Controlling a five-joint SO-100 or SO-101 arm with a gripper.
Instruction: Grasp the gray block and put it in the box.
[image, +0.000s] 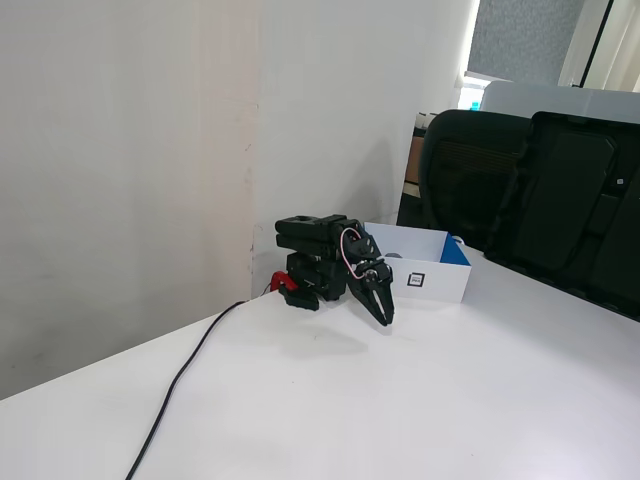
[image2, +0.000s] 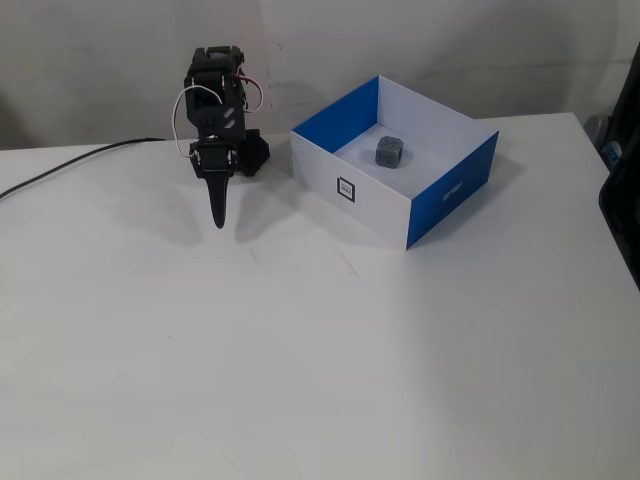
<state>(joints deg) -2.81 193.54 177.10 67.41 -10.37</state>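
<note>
The gray block (image2: 389, 152) lies inside the box (image2: 450, 190), on its white floor near the back. The box also shows in a fixed view (image: 440, 285), white outside with a small square label on the front; only the block's top shows there. My black gripper (image2: 219, 220) is folded down at the arm's base, left of the box, fingertips together and pointing at the table. It also shows in a fixed view (image: 384, 320), shut and empty, in front of the box's left corner.
A black cable (image: 185, 375) runs from the arm's base across the table to the front edge. Black chairs (image: 560, 200) stand behind the table on the right. A white wall is behind the arm.
</note>
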